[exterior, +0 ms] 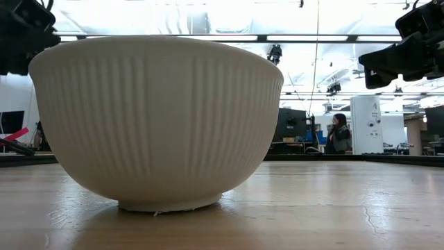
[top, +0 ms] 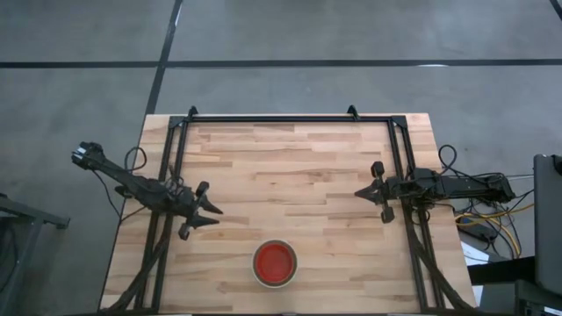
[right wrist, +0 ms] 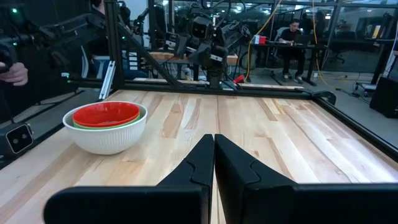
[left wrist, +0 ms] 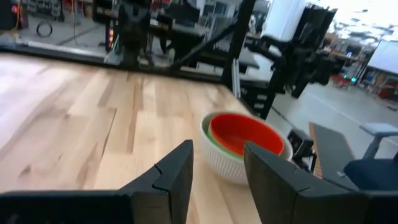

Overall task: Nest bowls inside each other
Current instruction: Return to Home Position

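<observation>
The left gripper (top: pixel 213 209) hung over the left part of the table (top: pixel 290 149), its fingers (left wrist: pixel 177 171) apart and holding nothing, pointing toward the middle. The right gripper (top: pixel 362 191) hung over the right side, its fingers (right wrist: pixel 199 162) pressed together and empty, facing the left one. Both were well apart from the bowls. The stack stood near the table edge at the bottom of the high view, between the two arms. The white bowl (right wrist: pixel 106 140) sat on the wood, a green rim (right wrist: pixel 138 119) showed inside it, and the red bowl (top: pixel 275 262) lay on top. How many green bowls lay under the red could not be told. The low view showed a person (exterior: pixel 339 134) in the room far behind.
</observation>
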You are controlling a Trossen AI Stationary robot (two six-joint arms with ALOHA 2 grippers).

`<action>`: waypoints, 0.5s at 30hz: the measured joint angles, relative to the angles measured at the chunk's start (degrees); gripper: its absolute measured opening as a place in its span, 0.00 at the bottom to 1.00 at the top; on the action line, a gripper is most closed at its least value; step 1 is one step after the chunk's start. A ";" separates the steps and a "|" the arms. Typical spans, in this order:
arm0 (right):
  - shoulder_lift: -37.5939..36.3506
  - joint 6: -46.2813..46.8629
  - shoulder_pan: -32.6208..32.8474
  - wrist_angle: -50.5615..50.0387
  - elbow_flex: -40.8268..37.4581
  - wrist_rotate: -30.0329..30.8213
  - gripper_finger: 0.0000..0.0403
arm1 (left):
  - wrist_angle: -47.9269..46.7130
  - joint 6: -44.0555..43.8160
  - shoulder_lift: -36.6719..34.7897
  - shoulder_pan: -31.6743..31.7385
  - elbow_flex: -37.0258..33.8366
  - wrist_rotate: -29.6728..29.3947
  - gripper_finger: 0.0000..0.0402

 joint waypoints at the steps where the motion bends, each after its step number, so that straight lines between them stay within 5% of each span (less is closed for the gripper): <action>1: -0.01 0.01 -0.02 0.00 0.00 0.00 0.02 | -0.82 -0.45 0.00 0.00 0.00 0.00 0.37; 15: -0.01 -0.01 0.00 0.00 0.00 0.00 0.02 | -8.45 -9.70 0.48 0.04 -0.04 0.13 0.37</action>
